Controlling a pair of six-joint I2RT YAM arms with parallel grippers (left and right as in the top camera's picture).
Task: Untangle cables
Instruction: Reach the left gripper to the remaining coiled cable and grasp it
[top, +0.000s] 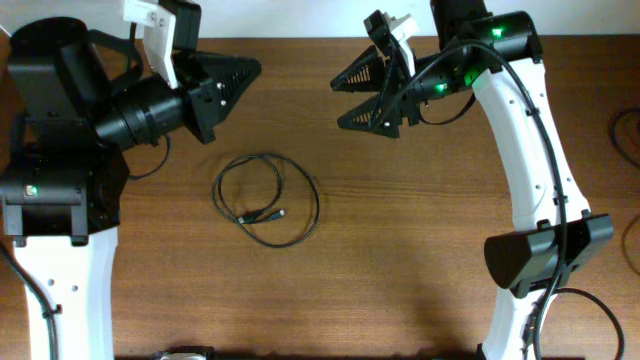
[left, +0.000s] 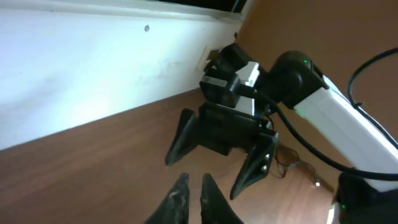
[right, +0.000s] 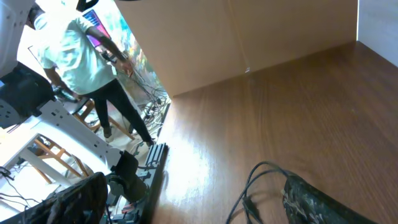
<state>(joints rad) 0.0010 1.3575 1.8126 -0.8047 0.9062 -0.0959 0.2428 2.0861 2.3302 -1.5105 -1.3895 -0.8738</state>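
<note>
Left gripper (top: 254, 70) aloft, jaws all but closed on nothing; right gripper (top: 338, 105) aloft, jaws spread wide, empty. Cables (top: 266, 215) lie in one loose loop on the table (top: 420, 230), between the arms, apart from both grippers. Step, as judged: approach. Next calls for lowering onto a plug end, jaws parted

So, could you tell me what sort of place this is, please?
Probably a robotics lab: a left arm and a right arm work at a wooden table, and the right wrist view shows a person standing among loose wiring.
</note>
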